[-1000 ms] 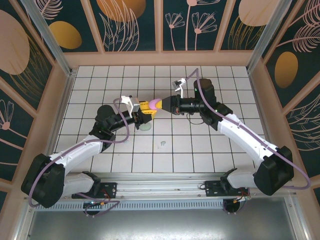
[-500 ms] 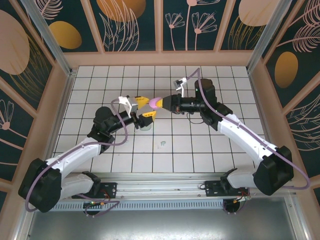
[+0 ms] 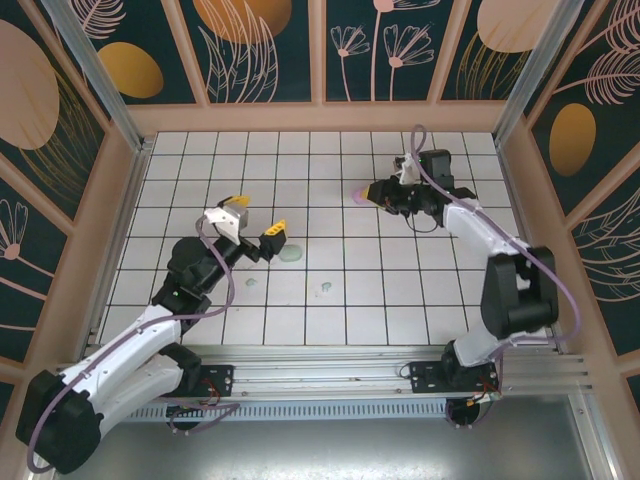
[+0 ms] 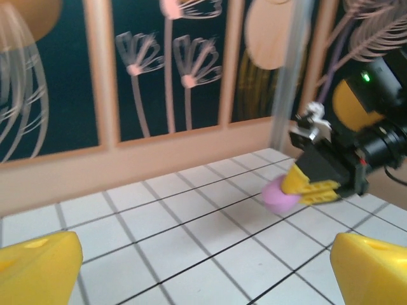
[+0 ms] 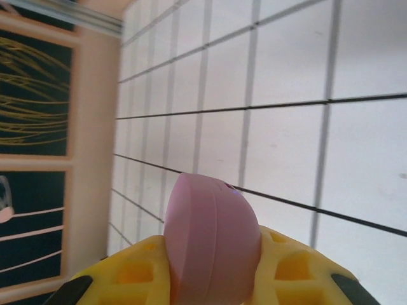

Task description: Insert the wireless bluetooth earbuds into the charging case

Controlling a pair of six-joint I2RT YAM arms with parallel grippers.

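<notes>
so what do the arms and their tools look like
The left arm and right arm have white shells, black joints and a purple cable looping alongside. The left tool and right tool have chunky yellow fingers.

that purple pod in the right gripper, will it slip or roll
Probably slippery: the purple pod looks smooth and domed, pinched by the right gripper at its sides. Likely rigid, as it holds its shape in the grip. Set down, its rounded shell might roll.
</notes>
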